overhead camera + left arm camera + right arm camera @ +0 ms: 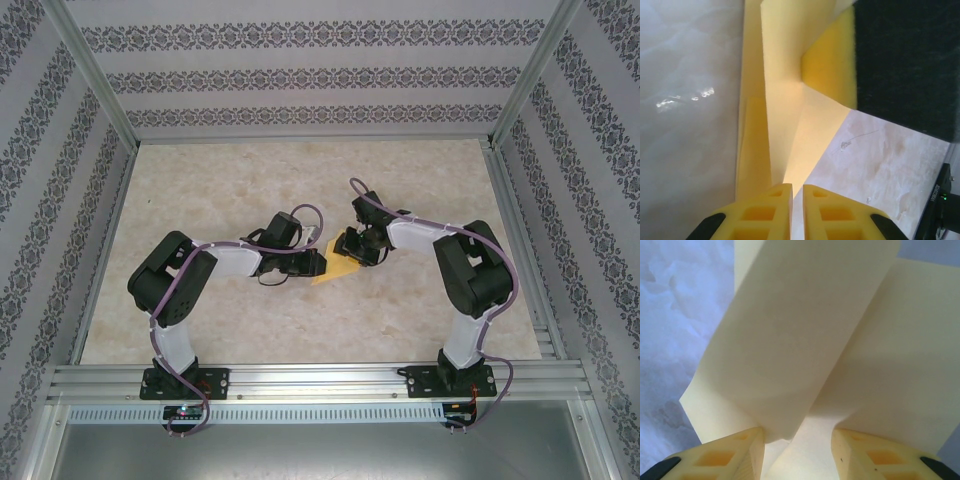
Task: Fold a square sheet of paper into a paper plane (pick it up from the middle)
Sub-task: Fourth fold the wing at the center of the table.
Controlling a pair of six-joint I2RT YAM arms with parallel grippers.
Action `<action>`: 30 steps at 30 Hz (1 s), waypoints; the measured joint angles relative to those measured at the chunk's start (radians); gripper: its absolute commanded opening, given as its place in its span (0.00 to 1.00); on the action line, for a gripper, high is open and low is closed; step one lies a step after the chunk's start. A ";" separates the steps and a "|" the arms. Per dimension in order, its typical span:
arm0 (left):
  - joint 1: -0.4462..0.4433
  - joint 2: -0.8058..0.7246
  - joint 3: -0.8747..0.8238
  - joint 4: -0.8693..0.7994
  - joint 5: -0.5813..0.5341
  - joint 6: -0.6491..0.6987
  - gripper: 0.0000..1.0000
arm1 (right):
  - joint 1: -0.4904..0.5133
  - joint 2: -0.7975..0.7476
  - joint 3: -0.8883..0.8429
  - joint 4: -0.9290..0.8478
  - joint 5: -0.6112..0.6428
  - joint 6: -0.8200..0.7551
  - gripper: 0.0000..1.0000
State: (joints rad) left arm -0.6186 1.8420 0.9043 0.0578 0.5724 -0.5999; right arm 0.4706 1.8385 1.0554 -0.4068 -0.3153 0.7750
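The square sheet of paper (335, 272) is yellow-orange, partly folded, and lies on the table between the two grippers. In the left wrist view the paper (785, 100) shows a long crease and overlapping flaps that taper down into my left gripper (797, 192), whose fingers stand almost together on its edge. My left gripper (318, 262) meets the sheet from the left. My right gripper (352, 250) comes from the right, and one of its fingers (905, 65) rests on the sheet. The right gripper (797, 432) is open, with curled paper flaps (805, 330) between its fingers. A paper plane is out of view.
The marble-look table (200, 200) is boxed in by aluminium rails and patterned walls. The left arm's elbow (170, 280) and the right arm's elbow (475, 265) rise near the front rail (320, 380).
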 measured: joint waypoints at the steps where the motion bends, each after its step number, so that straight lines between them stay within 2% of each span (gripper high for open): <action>1: 0.000 0.000 0.000 -0.002 -0.005 0.001 0.13 | 0.000 -0.006 -0.005 0.004 0.000 -0.008 0.43; 13: 0.000 0.000 0.013 -0.025 -0.027 0.016 0.13 | 0.001 -0.082 -0.046 -0.026 -0.037 -0.090 0.50; 30: 0.000 0.000 0.051 -0.043 -0.048 0.038 0.14 | 0.001 -0.027 -0.018 -0.012 -0.019 -0.051 0.49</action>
State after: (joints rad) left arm -0.6186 1.8423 0.9554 0.0143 0.5247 -0.5621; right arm 0.4713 1.8114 1.0370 -0.4191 -0.3344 0.7238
